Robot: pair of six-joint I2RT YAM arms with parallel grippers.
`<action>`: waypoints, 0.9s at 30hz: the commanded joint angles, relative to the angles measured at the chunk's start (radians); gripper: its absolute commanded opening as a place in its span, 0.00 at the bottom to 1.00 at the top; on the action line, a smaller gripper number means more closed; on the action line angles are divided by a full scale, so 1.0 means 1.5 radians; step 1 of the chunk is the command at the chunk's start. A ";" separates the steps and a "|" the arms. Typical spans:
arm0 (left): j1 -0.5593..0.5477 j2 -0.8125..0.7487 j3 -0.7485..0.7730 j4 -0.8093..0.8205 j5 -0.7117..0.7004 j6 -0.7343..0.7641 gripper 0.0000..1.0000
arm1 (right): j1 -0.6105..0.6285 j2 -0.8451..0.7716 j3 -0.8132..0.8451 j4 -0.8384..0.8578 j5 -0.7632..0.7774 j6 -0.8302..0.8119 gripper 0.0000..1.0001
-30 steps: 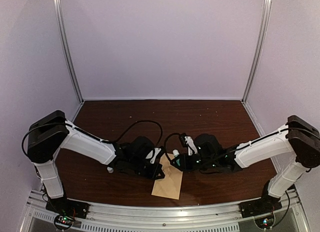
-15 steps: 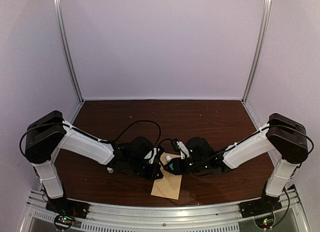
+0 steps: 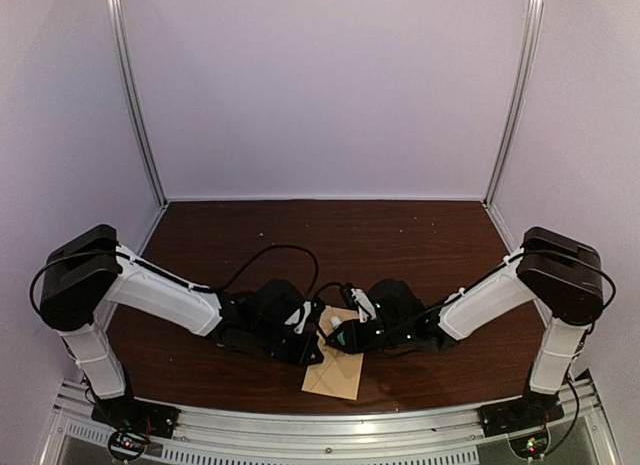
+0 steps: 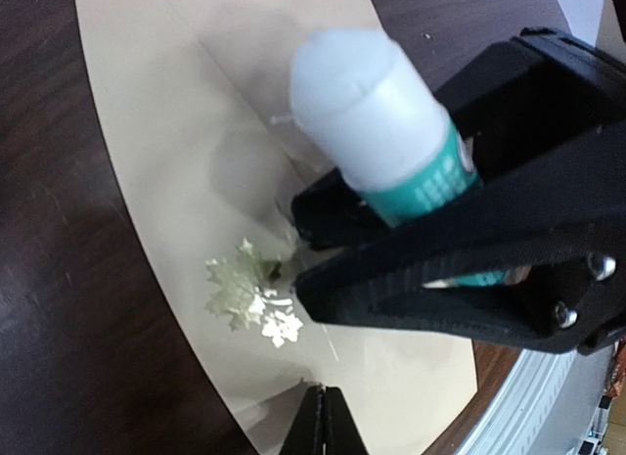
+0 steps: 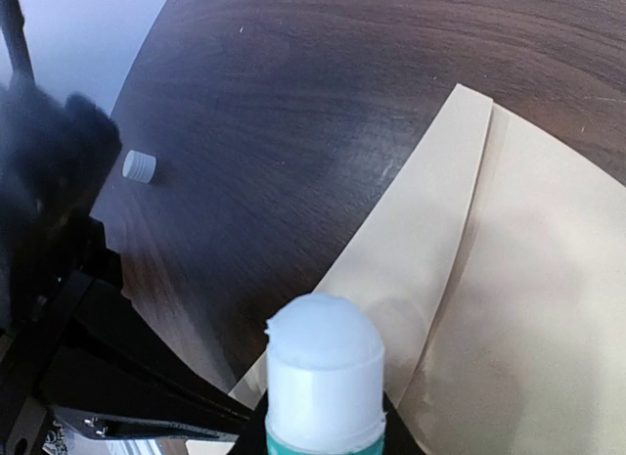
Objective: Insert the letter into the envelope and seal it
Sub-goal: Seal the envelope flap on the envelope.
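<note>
The tan envelope (image 3: 335,373) lies flat near the table's front edge. In the left wrist view it (image 4: 186,181) bears a pale gold leaf mark (image 4: 245,298). In the right wrist view its flap (image 5: 430,240) lies folded down over the body. My left gripper (image 4: 315,423) is shut, its tips down on the envelope's near part. My right gripper (image 5: 323,431) is shut on a glue stick (image 5: 323,362) with a bare white tip and a teal label. The stick (image 4: 367,113) hovers just above the envelope. The letter is out of view.
A small white cap (image 5: 140,166) lies on the dark wood table (image 3: 420,245) left of the envelope. The two grippers (image 3: 330,340) sit close together over the envelope. White walls enclose the table, and a metal rail (image 3: 330,425) runs along the front.
My right arm has moved left and down, bringing the glue stick over the envelope. My left arm has barely moved and stays on the envelope.
</note>
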 commanded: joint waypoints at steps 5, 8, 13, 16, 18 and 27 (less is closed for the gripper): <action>-0.041 -0.027 -0.057 0.077 0.005 -0.066 0.00 | -0.006 0.014 0.007 0.007 -0.006 0.008 0.00; -0.042 -0.023 -0.078 0.092 0.001 -0.078 0.00 | -0.005 0.015 0.007 0.007 -0.021 0.006 0.00; -0.042 -0.023 -0.090 0.093 -0.011 -0.083 0.00 | 0.003 0.016 0.009 -0.004 -0.048 0.004 0.00; -0.042 -0.023 -0.093 0.091 -0.013 -0.084 0.00 | 0.017 0.015 0.005 -0.012 -0.049 0.005 0.00; -0.042 -0.023 -0.094 0.088 -0.016 -0.084 0.00 | 0.025 0.011 -0.004 -0.013 -0.047 0.009 0.00; -0.042 -0.026 -0.095 0.085 -0.020 -0.086 0.00 | 0.053 0.003 -0.024 -0.002 -0.056 0.027 0.00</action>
